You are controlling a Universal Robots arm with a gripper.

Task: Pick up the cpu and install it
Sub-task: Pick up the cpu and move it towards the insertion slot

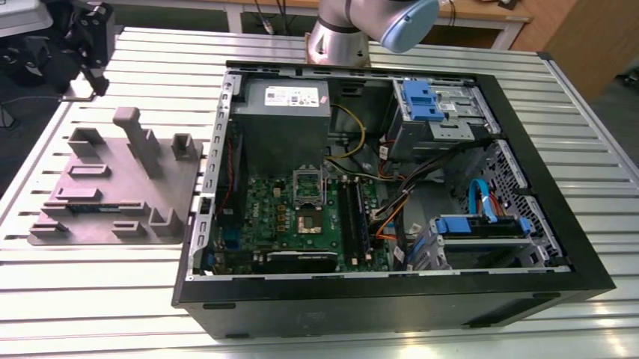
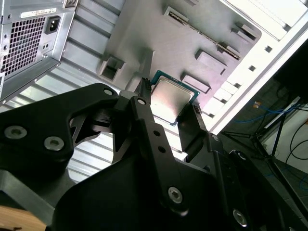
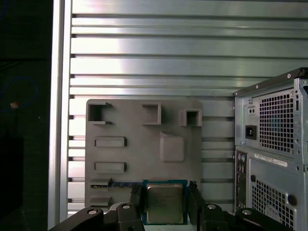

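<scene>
Grip is made: my gripper (image 2: 171,102) is narrowed onto the cpu (image 2: 169,97), one black finger on each of two opposite edges of the chip. In both wrist views the silver-grey metal top faces the camera, with the thin pale and green border showing round it. The fingers (image 3: 136,198) press the chip's sides and its top is left bare.

In the first wrist view I am looking down past the cpu (image 3: 165,203) at the grey moulded tray (image 3: 144,144), which lies flat on the ribbed metal table (image 3: 144,57). The chip is carried above that tray, not resting in any of its pockets. A long green memory stick (image 3: 115,184) lies in one narrow slot of the tray, near the edge where my fingers hang.

In the exterior view my gripper (image 1: 95,52) hangs over the table at the exterior view's far left, beyond the tray (image 1: 110,187) and well apart from the open computer case (image 1: 559,247). The case lies on its side beside the tray, toward the exterior view's right. Inside it the green motherboard (image 1: 274,217) sits low, with the socket (image 1: 307,196) near its middle, and the grey power supply (image 1: 283,112) is just beyond it. The chip is well apart from that socket.
</scene>
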